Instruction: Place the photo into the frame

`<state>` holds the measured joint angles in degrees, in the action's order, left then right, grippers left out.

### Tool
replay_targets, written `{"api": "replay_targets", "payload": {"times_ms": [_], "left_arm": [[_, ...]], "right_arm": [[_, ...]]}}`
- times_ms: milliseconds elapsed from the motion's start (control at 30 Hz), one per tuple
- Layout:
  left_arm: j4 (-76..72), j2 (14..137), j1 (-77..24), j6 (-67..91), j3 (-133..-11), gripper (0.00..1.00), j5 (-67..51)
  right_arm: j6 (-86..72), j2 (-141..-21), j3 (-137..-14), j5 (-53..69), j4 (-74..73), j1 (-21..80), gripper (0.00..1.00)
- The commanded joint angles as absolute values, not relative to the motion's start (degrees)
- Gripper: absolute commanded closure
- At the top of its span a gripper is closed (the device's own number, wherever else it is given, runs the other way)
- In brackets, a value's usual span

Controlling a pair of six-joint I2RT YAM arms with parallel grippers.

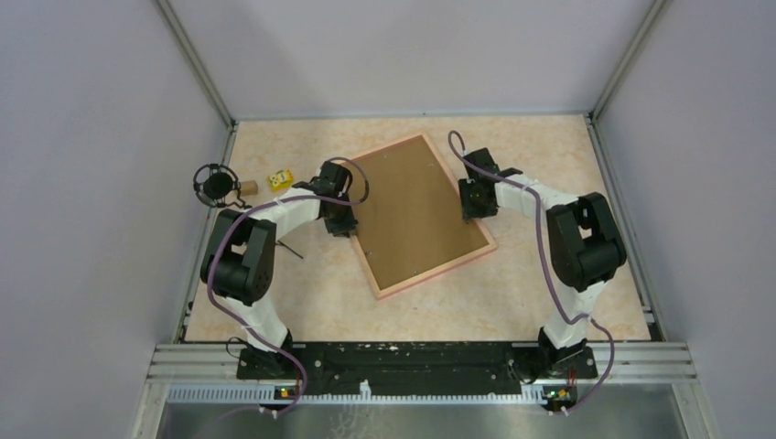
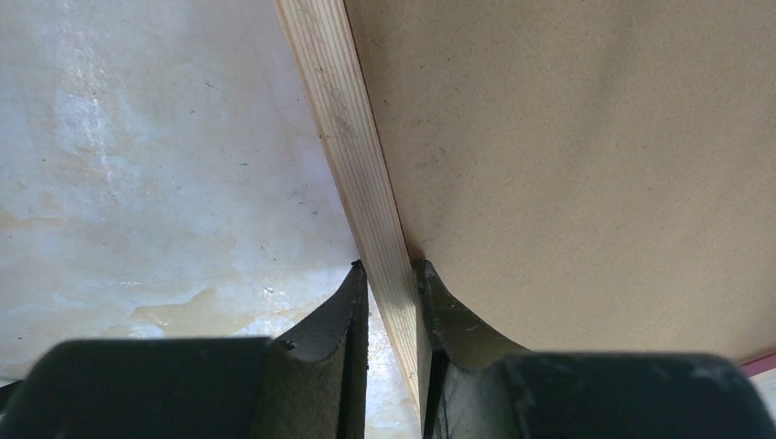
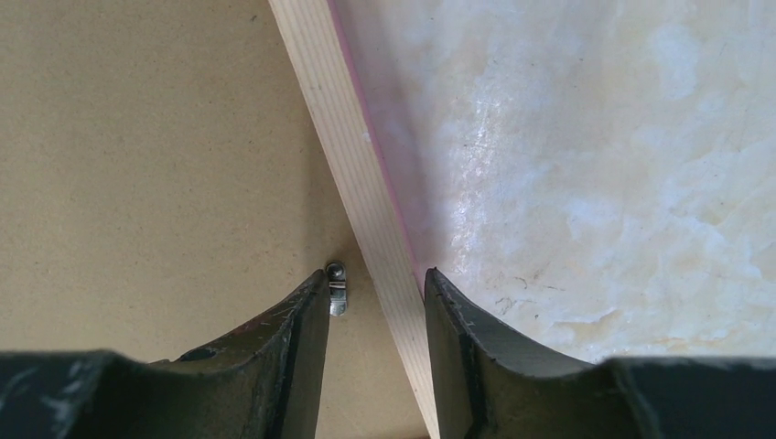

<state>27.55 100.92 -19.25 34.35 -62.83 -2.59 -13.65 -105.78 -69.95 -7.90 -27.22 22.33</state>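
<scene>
The salmon-pink frame [image 1: 430,273] lies face down and skewed on the table, with the brown backing board [image 1: 416,215] set inside its rails. The photo is hidden. My left gripper [image 1: 346,224] is at the frame's left rail. In the left wrist view the gripper [image 2: 390,267] is shut on the pale rail [image 2: 352,146], both fingertips touching it. My right gripper [image 1: 476,206] is at the right rail. In the right wrist view it [image 3: 377,272] is open and straddles the rail [image 3: 343,137]. Its inner finger rests over the board beside a small metal clip [image 3: 337,286].
A black round object [image 1: 216,185], a small brown block [image 1: 248,187] and a yellow block [image 1: 280,179] sit near the left wall. A thin dark stick [image 1: 291,247] lies left of the frame. Grey walls enclose three sides.
</scene>
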Motion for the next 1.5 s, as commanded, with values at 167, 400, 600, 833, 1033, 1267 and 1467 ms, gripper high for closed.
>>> {"api": "replay_targets", "payload": {"times_ms": [167, 400, 600, 833, 1033, 1267, 1467], "left_arm": [[29.4, 103.1, -18.1, 31.0, -61.4, 1.0, 0.3], [29.4, 103.0, -18.0, 30.9, -61.3, 1.0, -1.4], [29.0, 102.9, -17.9, 30.4, -61.3, 1.0, -2.2], [28.6, 103.0, -17.9, 29.4, -61.3, 1.0, -3.2], [29.6, 103.0, -17.9, 23.1, -62.7, 0.99, -5.2], [30.8, 102.8, -17.8, 15.9, -63.6, 0.88, -4.5], [33.2, 105.7, -17.9, 13.2, -66.2, 0.87, -7.9]], "right_arm": [[-8.1, -104.6, -66.1, -9.8, -31.0, 21.8, 0.49], [-8.5, -103.8, -65.9, -8.3, -29.9, 21.7, 0.53], [-8.5, -103.0, -65.0, -8.3, -28.5, 21.2, 0.79], [-8.5, -103.9, -65.2, -7.0, -27.8, 21.1, 0.8], [-7.8, -97.9, -63.2, -2.0, -26.6, 21.0, 0.63], [-5.8, -96.2, -60.3, 12.9, -21.8, 20.4, 0.26], [1.1, -97.4, -58.7, 25.3, -23.0, 20.7, 0.29]]}}
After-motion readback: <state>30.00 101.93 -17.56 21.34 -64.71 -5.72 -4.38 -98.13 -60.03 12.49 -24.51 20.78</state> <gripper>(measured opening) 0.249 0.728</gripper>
